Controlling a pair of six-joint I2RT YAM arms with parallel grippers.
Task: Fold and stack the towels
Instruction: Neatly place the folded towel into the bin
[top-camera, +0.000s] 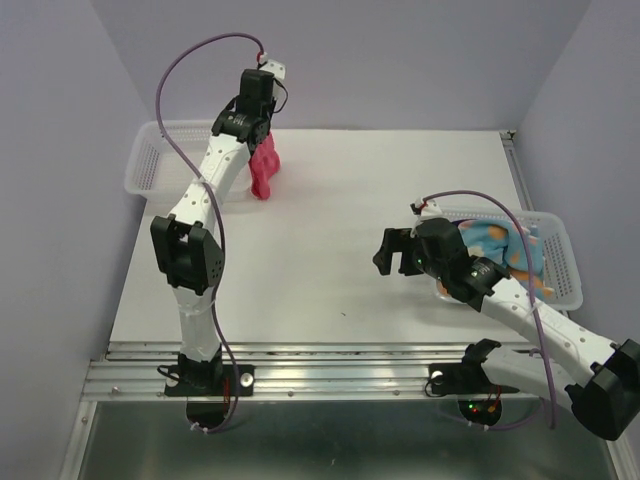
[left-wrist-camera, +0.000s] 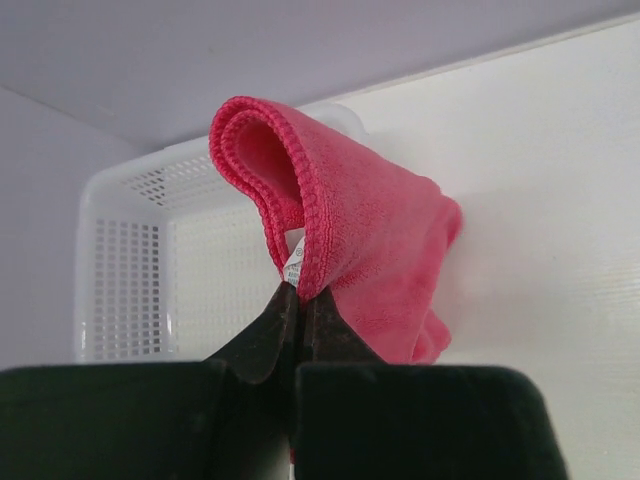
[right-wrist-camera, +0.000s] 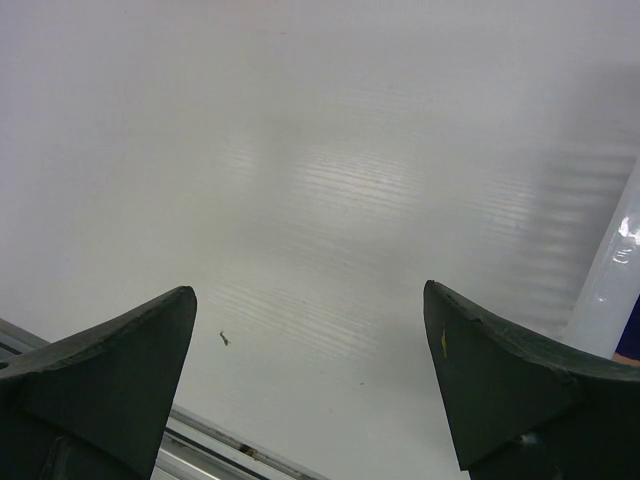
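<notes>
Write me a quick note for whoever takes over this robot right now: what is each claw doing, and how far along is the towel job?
Left gripper: shut on the pink towel, which hangs from it by the left basket at the far left of the table.
Right gripper: open, empty, over bare table beside the right basket.
Dotted blue towel lies crumpled in the right basket.
Done: no folded stack in view.
To do: lay out, fold and stack each towel.

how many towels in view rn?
2: pink towel pinched in the left hand near the left basket; light blue dotted towel in the right basket. Others may hide beneath.
</notes>
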